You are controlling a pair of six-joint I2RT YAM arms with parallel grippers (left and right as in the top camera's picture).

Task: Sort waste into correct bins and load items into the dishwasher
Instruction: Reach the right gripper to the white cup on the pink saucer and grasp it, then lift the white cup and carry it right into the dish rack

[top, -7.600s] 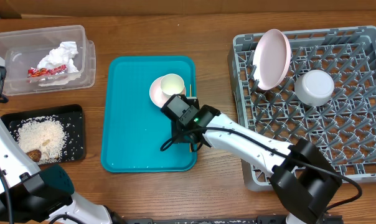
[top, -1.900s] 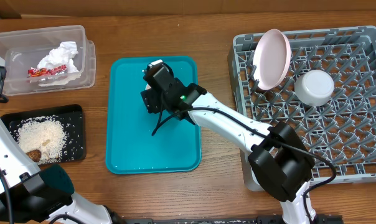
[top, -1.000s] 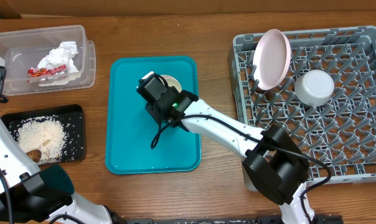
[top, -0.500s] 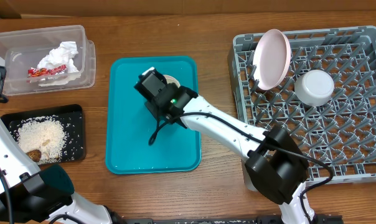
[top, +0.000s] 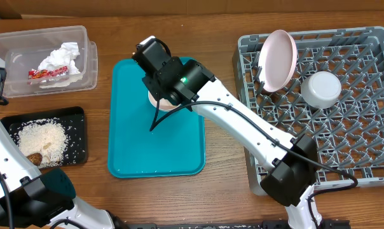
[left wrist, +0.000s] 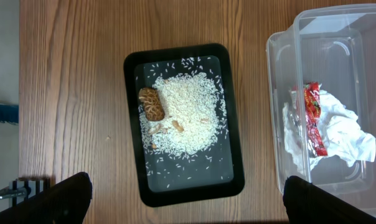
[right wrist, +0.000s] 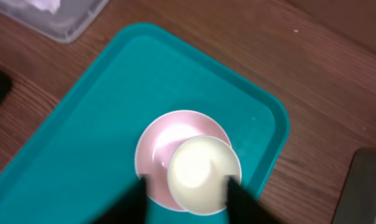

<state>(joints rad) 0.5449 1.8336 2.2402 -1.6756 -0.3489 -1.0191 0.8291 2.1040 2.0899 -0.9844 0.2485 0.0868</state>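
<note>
My right gripper [right wrist: 188,196] hangs open above the teal tray [right wrist: 82,143]. Its blurred fingers stand either side of the small white cup [right wrist: 203,174], which sits on the smaller pink dish [right wrist: 163,140]. Overhead, the right arm [top: 179,79] hides the cup and only the dish's edge [top: 155,102] shows. The pink plate [top: 278,60] and the upturned white bowl [top: 321,89] stand in the grey rack [top: 344,146]. My left gripper [left wrist: 197,199] is wide open above the black tray [left wrist: 131,124], which holds rice [left wrist: 188,118] and a brown lump [left wrist: 152,102]. The clear tub [left wrist: 281,124] holds the wrapper [left wrist: 314,118] and napkins [left wrist: 343,130].
The tub [top: 14,44] is at the far left and the black tray [top: 77,137] in front of it. The teal tray [top: 135,140] lies mid-table, left of the rack. Bare wood separates them.
The right arm has risen and swung toward the tray's far edge over the last second. The pink dish's edge now shows below it. The left arm has not moved.
</note>
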